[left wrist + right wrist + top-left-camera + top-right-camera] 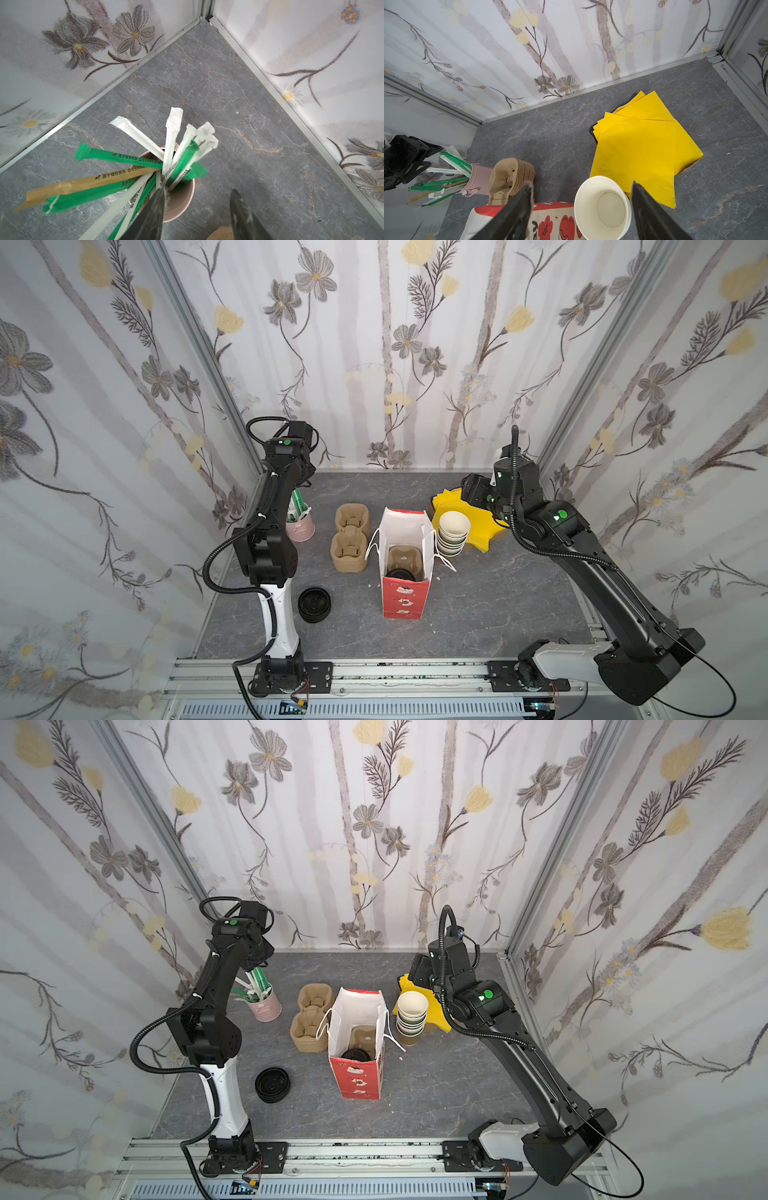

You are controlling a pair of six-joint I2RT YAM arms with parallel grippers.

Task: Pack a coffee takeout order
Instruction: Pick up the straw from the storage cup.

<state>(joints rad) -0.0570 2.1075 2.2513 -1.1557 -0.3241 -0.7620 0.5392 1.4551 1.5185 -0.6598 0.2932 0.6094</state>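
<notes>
Floral-papered walls enclose a grey marbled desk (478, 605), and at its middle the red paper bag (401, 601) stands upright and open. Inside it sits a 2-cup carrier (405, 556) with 1 black-lidded cup (398, 573) in the near pocket; the far pocket appears empty. That part of the order is judged packed. No straw or napkin is visible in the bag, so both look outstanding. At far left, the left fingers (149, 212) hang over a pink pot (178, 203) of wrapped straws, moderately apart and gripping nothing that can be confirmed; 1 finger lies against the bundle, near a green straw (124, 159). At far right, the right fingers (519, 207) stand wide and empty above a stack of paper cups (602, 207), with the yellow napkins (639, 145) lying flat just beyond. Spare carriers (350, 545) sit left of the bag and spare lids (314, 605) at near left, both untouched. Judgement: roughly half done, with straw and napkin pickups apparently in hand.
</notes>
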